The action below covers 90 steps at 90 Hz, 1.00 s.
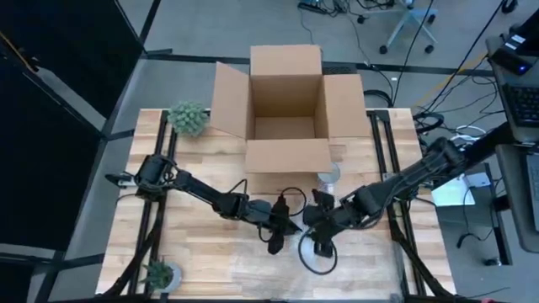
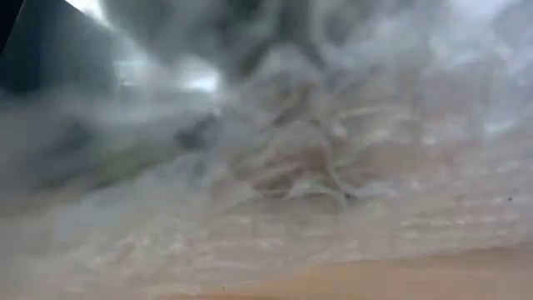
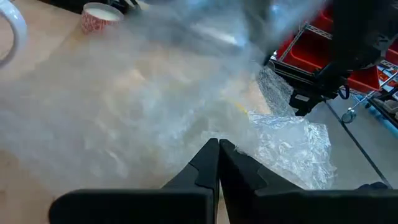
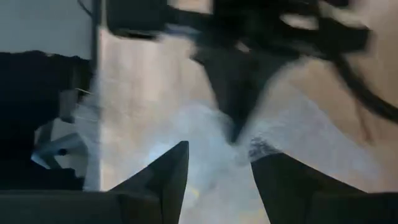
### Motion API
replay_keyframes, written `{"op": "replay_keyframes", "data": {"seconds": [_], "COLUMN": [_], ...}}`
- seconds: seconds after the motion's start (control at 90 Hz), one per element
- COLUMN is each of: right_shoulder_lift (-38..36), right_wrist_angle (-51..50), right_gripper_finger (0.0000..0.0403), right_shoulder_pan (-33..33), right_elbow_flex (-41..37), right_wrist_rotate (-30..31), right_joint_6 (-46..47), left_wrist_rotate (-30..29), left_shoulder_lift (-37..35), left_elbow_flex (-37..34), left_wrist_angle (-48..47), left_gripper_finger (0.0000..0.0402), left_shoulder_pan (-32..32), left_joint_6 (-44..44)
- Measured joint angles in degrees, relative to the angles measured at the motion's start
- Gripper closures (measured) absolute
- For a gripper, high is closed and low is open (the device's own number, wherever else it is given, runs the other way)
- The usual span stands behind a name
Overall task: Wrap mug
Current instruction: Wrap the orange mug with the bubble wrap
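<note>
Clear crinkled plastic bubble wrap sheet: spread over the wooden tabletop, bunched and wrinkled at one end, translucent, wood showing through; fills the low view.

Small white mug with red patterned band: upright, on bare wood just beyond the wrap's edge, unwrapped. In high view it stands just in front of the box.

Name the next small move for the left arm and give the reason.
Probably lift the left pincer slightly, carrying the bubble wrap toward the mug by the cardboard box. Its fingers look shut on the film's edge, the mug stands bare, and the right pincer is open close by.
</note>
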Motion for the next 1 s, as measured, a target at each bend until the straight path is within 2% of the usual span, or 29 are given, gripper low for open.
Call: {"op": "replay_keyframes", "data": {"seconds": [0.289,0.411,0.633,0.778,0.867,1.0], "right_shoulder_lift": [13.0,16.8,17.6,16.7,16.5,16.5], "right_wrist_angle": [-7.7,-6.7,-4.2,-3.9,-3.4,-3.3], "right_gripper_finger": [0.0245,0.0245,0.0246,0.0245,0.0245,0.0245], "right_shoulder_pan": [-0.3,-0.9,-2.3,-2.5,-2.5,-2.5], "right_elbow_flex": [0.3,0.7,0.5,0.2,0.0,0.0], "right_wrist_rotate": [0.7,0.7,-0.2,-0.2,-0.2,-0.1], "right_joint_6": [3.9,3.7,1.8,1.7,1.6,1.6], "left_wrist_rotate": [0.0,0.0,2.6,3.1,-0.3,-11.7], "left_shoulder_lift": [0.0,0.0,-2.3,-7.7,-11.4,-12.6], "left_elbow_flex": [0.1,0.0,-0.2,-0.2,0.5,0.4], "left_wrist_angle": [0.2,0.2,-1.6,-9.1,-15.3,-22.8], "left_gripper_finger": [0.0402,0.0402,0.0401,0.0401,0.0401,0.0401], "left_shoulder_pan": [0.0,0.0,0.0,-1.0,-1.6,-1.8], "left_joint_6": [0.0,0.0,-0.1,0.2,2.2,3.6]}}
